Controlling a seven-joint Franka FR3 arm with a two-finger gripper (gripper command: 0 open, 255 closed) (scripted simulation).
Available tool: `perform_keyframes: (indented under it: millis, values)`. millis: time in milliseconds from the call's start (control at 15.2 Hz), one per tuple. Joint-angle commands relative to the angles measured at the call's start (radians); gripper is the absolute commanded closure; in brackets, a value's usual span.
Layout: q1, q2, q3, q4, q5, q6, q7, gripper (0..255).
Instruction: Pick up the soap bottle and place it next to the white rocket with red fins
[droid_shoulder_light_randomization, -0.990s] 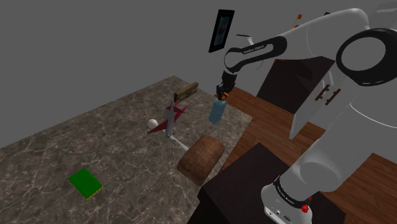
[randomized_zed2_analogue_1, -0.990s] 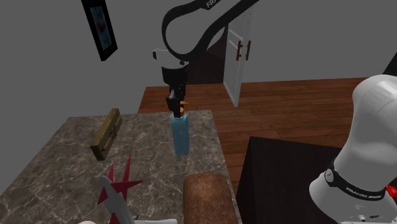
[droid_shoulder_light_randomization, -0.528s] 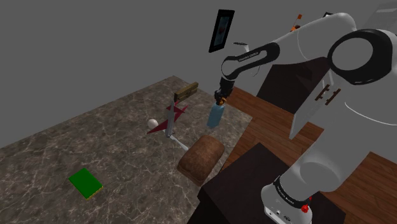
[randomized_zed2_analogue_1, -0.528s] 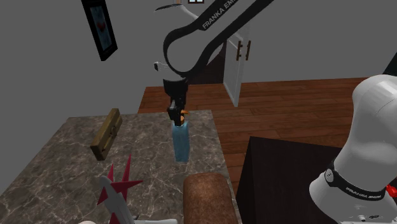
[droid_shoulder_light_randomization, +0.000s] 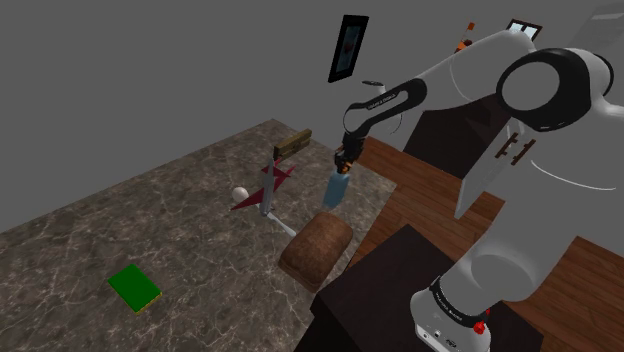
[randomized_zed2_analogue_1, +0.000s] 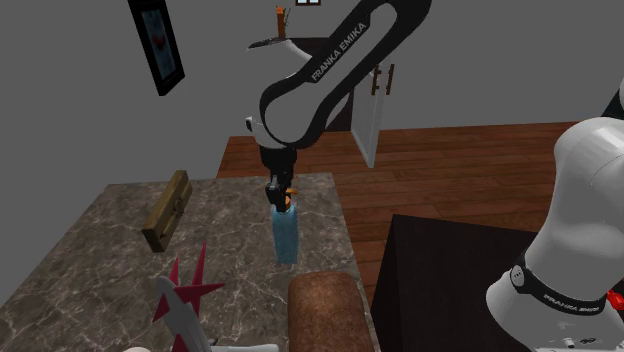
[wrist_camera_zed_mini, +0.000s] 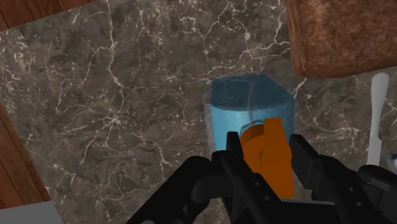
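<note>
Over the marble counter (droid_shoulder_light_randomization: 150, 215), shoulder view: the gripper (droid_shoulder_light_randomization: 341, 160) is clamped on the top of the soap bottle (droid_shoulder_light_randomization: 337, 187), a pale blue, upright bottle near the counter's edge toward the view's right. Rocket (droid_shoulder_light_randomization: 266, 190), pale body with dark red fins, lies to the view's left of the bottle, apart from it. A brown loaf (droid_shoulder_light_randomization: 314, 248) sits nearer the camera, a wooden block (droid_shoulder_light_randomization: 294, 143) behind the rocket, and a green book (droid_shoulder_light_randomization: 134, 288) well apart at lower left. Second exterior view: the arm comes down from above and the gripper (randomized_zed2_analogue_1: 279, 193) pinches the orange pump (randomized_zed2_analogue_1: 287, 201). The bottle (randomized_zed2_analogue_1: 285, 235) hangs vertical over the marble; whether its base touches I cannot tell. The rocket's fins (randomized_zed2_analogue_1: 190, 285) show at lower left, the loaf (randomized_zed2_analogue_1: 325, 310) just below the bottle. Wrist view: both black fingers (wrist_camera_zed_mini: 234, 147) press against the orange pump (wrist_camera_zed_mini: 266, 149), with the blue bottle body (wrist_camera_zed_mini: 245, 102) beyond them and the loaf (wrist_camera_zed_mini: 343, 32) just past it.
</note>
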Motion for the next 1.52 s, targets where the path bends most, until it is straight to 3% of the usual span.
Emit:
perform_keyframes:
  millis: [0,660,726,1056,1320,1452]
  values:
    - [-0.002,0.023,0.002,-0.002,0.007,0.025,-0.005,255]
    - [-0.004,0.054,0.005,-0.008,0.016,0.061,-0.011,255]
    - [-0.004,0.054,0.005,-0.008,0.016,0.061,-0.011,0]
    - [-0.004,0.054,0.005,-0.008,0.016,0.061,-0.011,0]
    - [0.004,-0.039,-0.003,0.018,-0.011,-0.055,0.008,0]
    - [0.003,-0.039,-0.003,0.018,-0.011,-0.055,0.008,0]
